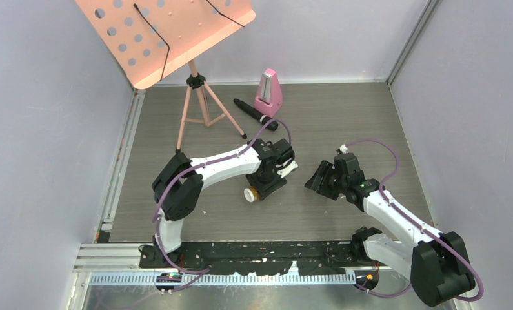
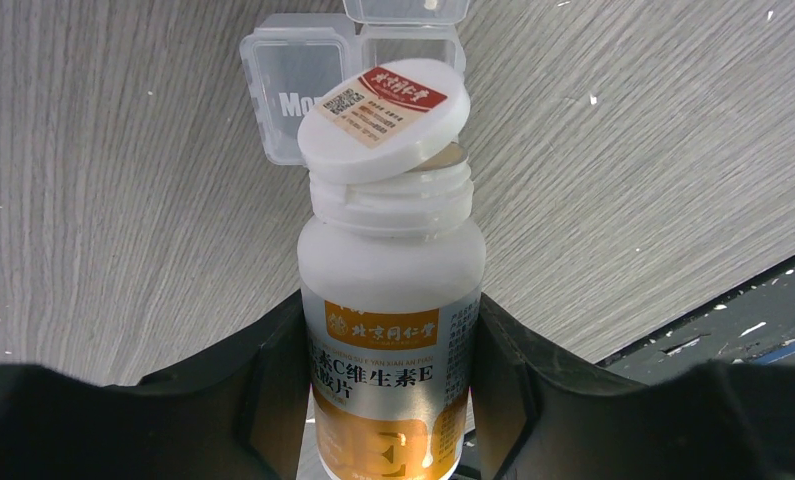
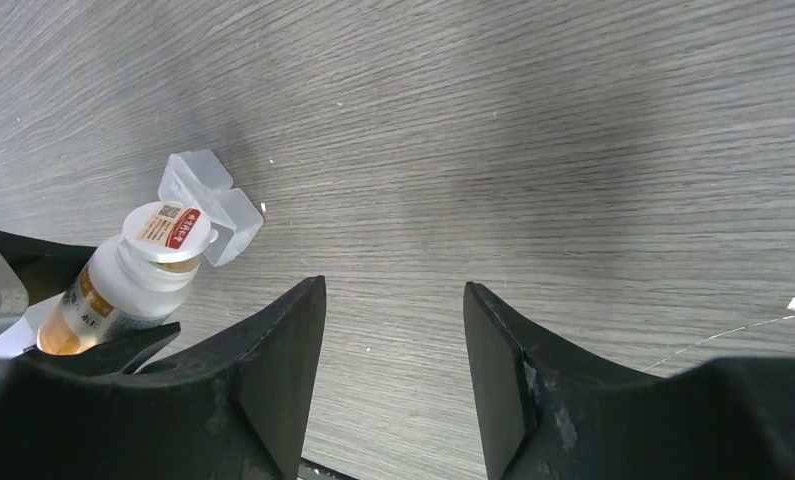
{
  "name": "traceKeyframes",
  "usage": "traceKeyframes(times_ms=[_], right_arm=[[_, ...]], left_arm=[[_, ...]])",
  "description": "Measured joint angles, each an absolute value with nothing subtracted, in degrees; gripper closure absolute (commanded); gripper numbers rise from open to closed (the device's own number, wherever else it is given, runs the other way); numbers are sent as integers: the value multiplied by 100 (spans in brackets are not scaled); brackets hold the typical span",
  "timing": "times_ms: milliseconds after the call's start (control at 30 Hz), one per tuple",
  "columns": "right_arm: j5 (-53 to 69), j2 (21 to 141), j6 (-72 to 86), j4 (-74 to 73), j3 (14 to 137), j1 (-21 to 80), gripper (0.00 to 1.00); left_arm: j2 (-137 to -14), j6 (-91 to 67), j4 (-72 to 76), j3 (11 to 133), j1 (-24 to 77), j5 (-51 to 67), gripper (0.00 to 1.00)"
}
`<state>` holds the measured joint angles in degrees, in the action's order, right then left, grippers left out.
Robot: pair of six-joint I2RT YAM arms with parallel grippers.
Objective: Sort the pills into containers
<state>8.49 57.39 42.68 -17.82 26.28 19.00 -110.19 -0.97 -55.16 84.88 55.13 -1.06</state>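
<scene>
Clamping the white bottle (image 2: 391,290) around its body, the left gripper (image 2: 388,350) holds it with its mouth facing the clear pill box (image 2: 298,95), which lies open on the table (image 2: 123,220) just beyond. The cap (image 2: 385,110) sits loose and tilted on the neck. Over to the right, the right gripper (image 3: 393,370) hangs spread, holding nothing

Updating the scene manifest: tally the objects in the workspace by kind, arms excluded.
Pill bottle: 1
Pill box: 1
Music stand: 1
Metronome: 1
Microphone: 1
Total: 5
</scene>
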Motion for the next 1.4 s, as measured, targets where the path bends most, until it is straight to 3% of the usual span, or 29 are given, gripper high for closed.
traceKeyframes(times_ms=[1400], right_arm=[[867, 5736, 4348, -1737, 2547, 1894, 41]], left_arm=[[-11802, -99, -6737, 9697, 5662, -408, 100]])
